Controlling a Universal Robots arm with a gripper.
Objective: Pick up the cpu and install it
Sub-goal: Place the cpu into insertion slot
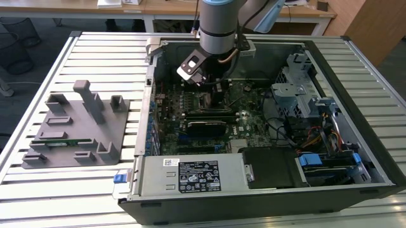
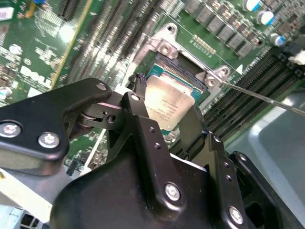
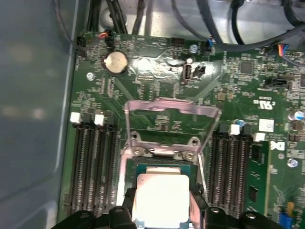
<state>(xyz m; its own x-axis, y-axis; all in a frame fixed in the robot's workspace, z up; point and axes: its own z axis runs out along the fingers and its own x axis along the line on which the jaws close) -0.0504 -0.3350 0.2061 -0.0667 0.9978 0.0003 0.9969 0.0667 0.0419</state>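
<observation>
The cpu (image 3: 162, 198) (image 2: 167, 101), a flat square chip with a shiny silver top, lies level over the motherboard's socket (image 2: 164, 47). Black fingers (image 3: 127, 206) (image 2: 137, 106) stand against two opposite edges of the chip, so my gripper (image 3: 163, 206) (image 2: 164, 114) is shut on it. Whether the chip is fully seated in the socket is hidden by the fingers. In the exterior view my gripper (image 1: 212, 95) reaches down into the open computer case (image 1: 152, 95), over the middle of the green board.
The socket's metal load plate (image 3: 171, 119) stands hinged open beyond the chip, and its thin lever (image 2: 267, 98) sticks out sideways. Memory slots (image 3: 93, 167) flank the socket. On the slatted table, at the exterior view's left, a grey tray (image 1: 76, 137) holds a green memory stick (image 1: 60, 141).
</observation>
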